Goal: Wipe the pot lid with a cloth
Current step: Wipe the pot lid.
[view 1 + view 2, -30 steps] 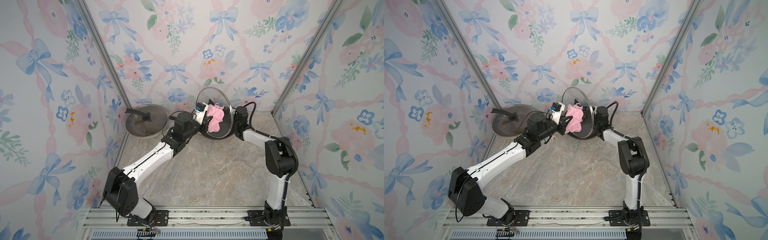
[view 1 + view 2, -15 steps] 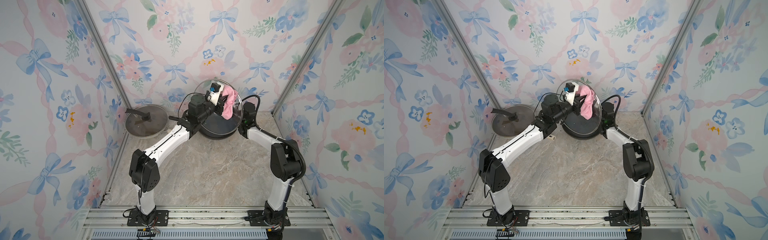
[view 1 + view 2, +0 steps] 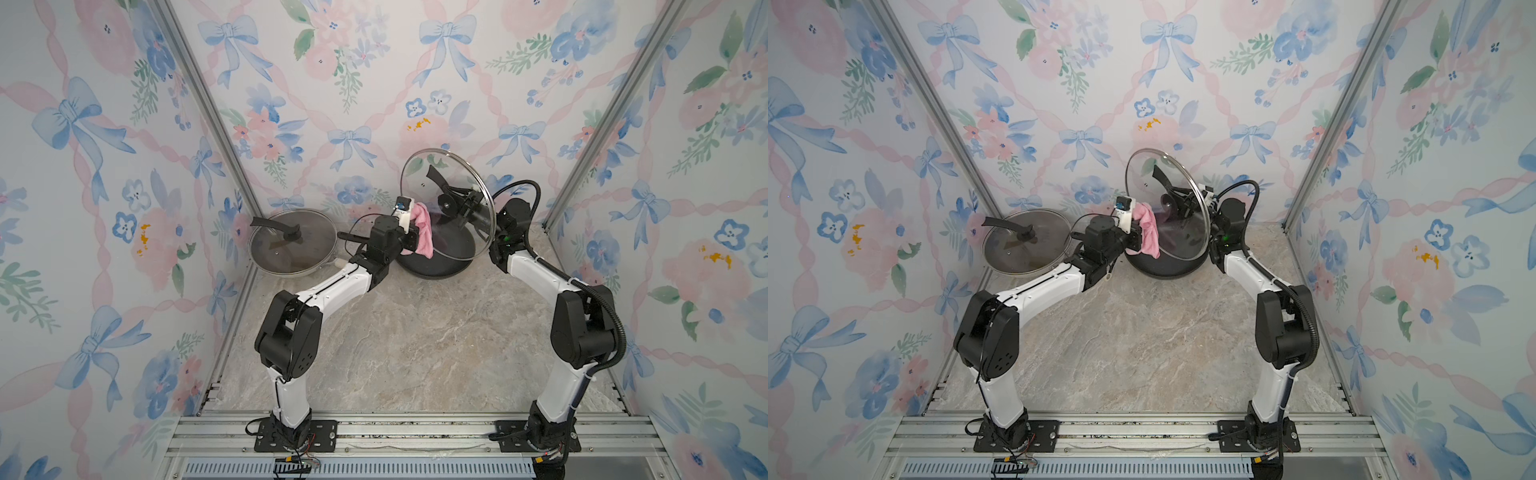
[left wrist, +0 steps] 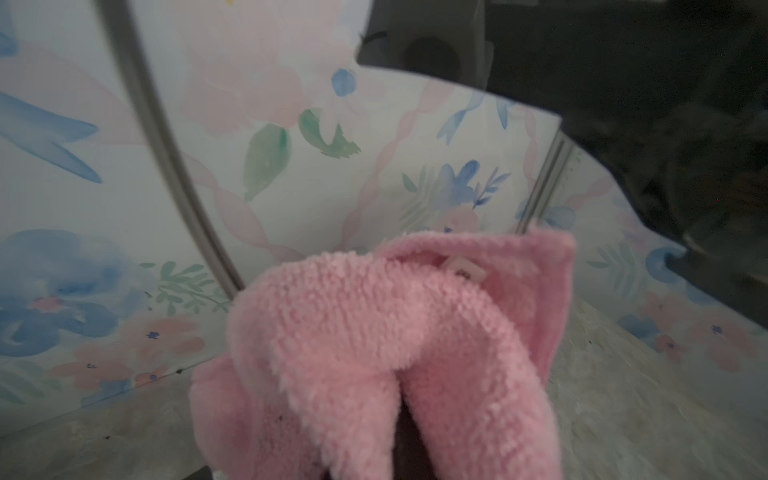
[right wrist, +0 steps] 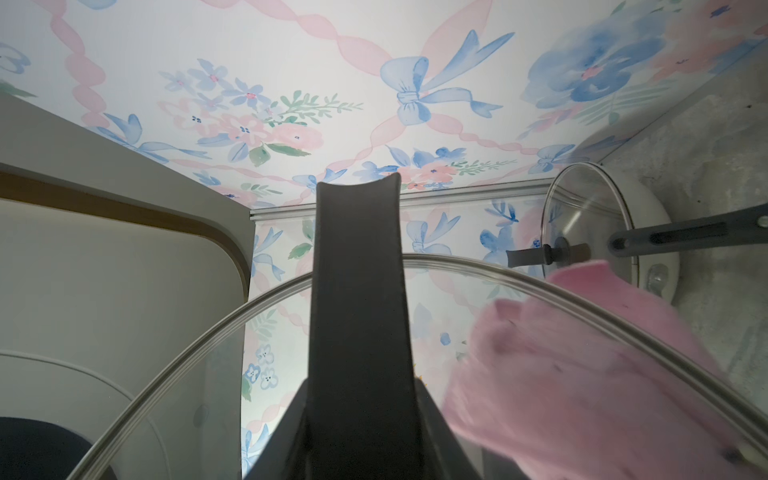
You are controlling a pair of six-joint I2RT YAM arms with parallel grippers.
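Round clear glass pot lid (image 3: 419,170), grasped by its black handle (image 5: 357,270) in the right end effector (image 3: 467,203), held tilted above a black pan (image 3: 436,264); fuzzy pink cloth (image 3: 423,232), clenched in the left end effector (image 3: 412,239), just beside its underside.

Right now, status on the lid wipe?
Left gripper shut on cloth. Right gripper holds lid by handle, tilted above black pan. Cloth at lid's underside, near rim. Nothing between them.
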